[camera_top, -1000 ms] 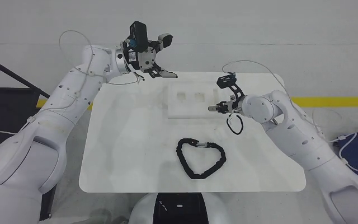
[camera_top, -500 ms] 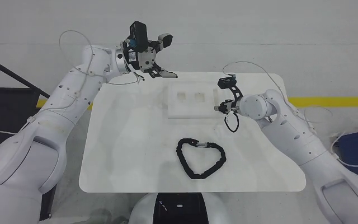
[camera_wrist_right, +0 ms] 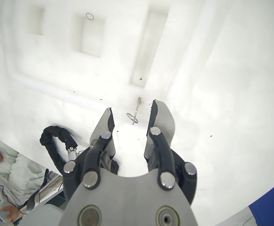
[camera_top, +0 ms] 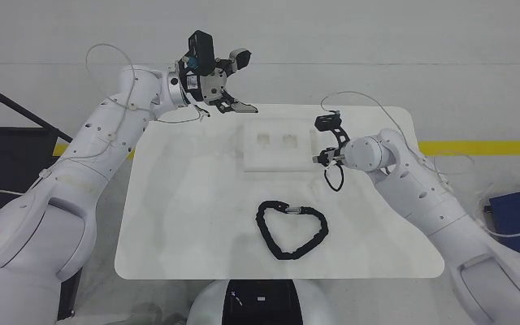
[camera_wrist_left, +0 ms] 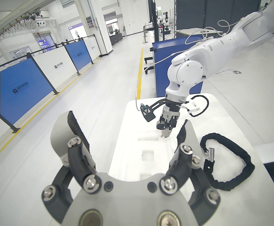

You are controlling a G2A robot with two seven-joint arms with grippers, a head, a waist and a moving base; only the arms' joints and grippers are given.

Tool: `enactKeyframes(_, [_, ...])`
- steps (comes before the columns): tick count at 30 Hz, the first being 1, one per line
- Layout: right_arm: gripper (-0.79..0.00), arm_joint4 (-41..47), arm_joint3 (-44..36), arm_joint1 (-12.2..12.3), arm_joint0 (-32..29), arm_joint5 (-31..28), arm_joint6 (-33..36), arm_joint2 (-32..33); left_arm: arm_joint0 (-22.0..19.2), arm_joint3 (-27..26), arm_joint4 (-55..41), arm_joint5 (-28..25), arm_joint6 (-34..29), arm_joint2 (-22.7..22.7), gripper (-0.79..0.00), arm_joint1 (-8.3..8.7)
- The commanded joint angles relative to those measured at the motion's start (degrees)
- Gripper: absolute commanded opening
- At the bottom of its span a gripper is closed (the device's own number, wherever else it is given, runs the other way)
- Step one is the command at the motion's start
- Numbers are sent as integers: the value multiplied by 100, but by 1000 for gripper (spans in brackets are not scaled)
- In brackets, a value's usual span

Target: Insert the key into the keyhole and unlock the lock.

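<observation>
Our right gripper [camera_wrist_right: 132, 106] hangs low over the white foam tray [camera_wrist_right: 64, 70], close to the tray's edge. Its jaws stand partway open with nothing held. The key [camera_wrist_right: 136, 111] stands upright in the foam in the gap between the two fingertips, touching neither of them. Its thin wire ring rests at the end nearer the palm, and its other end points away from the gripper. Just ahead of that end, a long narrow slot cut into the tray runs straight on from the fingertips. Farther ahead and off to one side we see two square recesses, with a small loose ring [camera_wrist_right: 89, 16] at the rim of one.

Back behind the gripper, past the base of one finger, the lock [camera_wrist_right: 64, 136] lies on the table [camera_top: 179, 211], off the tray and well apart from the key. It is a chain in a black fabric sleeve, curled into a closed loop, and a silver cylinder [camera_wrist_left: 211, 153] shows where the ends meet. In the top view the lock sits nearer the robot's body than the right gripper does.

Farthest off, across the tray from the right gripper, our left gripper [camera_wrist_left: 128, 122] is held in the air by the table's far edge. Its jaws are spread wide and hold nothing.
</observation>
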Motion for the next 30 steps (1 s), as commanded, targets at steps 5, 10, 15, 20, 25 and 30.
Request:
enactKeyframes(5, [-560,-69,140,-87,41,44,8,-20,0,0,0,0,0,0,0,0])
enactKeyframes(10, [-640,-125,231,-148,63,93,33,-20,0,0,0,0,0,0,0,0])
enactKeyframes(15, [-785,-295,230,-194,80,243,43,-18,0,0,0,0,0,0,0,0])
enactKeyframes(20, [-785,-508,127,-221,79,441,130,-3,0,0,0,0,0,0,0,0])
enactKeyframes(25, [-785,-616,-60,-214,43,505,226,101,0,0,0,0,0,0,0,0])
enactKeyframes(30, [-785,-766,-382,-134,-82,535,297,336,0,0,0,0,0,0,0,0])
